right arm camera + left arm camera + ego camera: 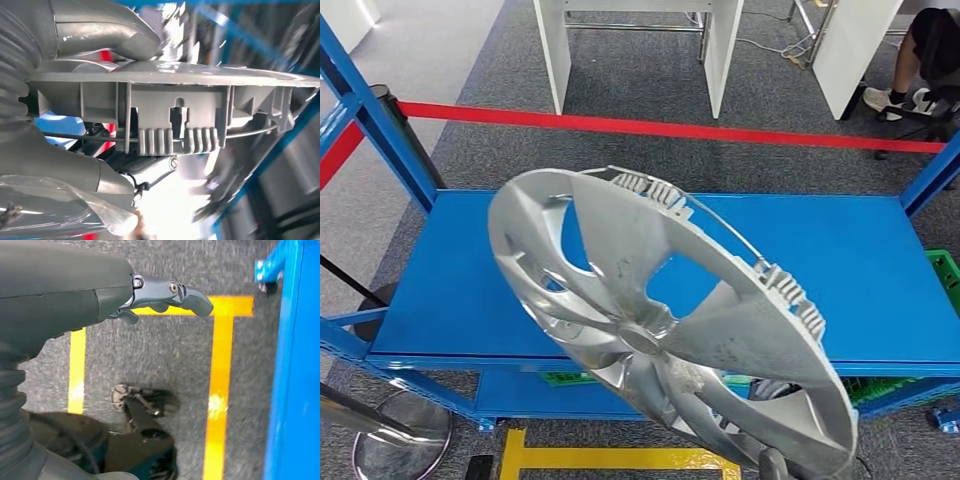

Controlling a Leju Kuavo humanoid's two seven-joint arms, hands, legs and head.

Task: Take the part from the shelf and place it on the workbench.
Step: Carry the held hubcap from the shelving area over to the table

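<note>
Above the blue shelf (810, 260), at the centre of the head view, the part (660, 320), a silver wheel cover, hangs tilted, its high edge toward 11 o'clock and its low edge toward 5 o'clock. It is off the shelf surface. The right hand (94, 105) grips it at the rim: in the right wrist view the thumb lies on one face and darker fingers sit under the clip teeth on the other, so the rim is pinched between them. The left hand (166, 292) holds nothing, fingers stretched out over the grey floor (151, 355) and its yellow tape lines (222, 380); the arm appears to hang.

Judgement: the lift is done and the carry to the table comes next. The grip is one-sided on a wide, light disc, so it could swing or twist. Best to keep the wrist steady, turn slowly, and clear the shelf's blue upright (373, 120) at 10 o'clock and the red barrier tape (660, 127) at 12 o'clock. A person's leg (905, 60) shows at 2 o'clock, well apart.
</note>
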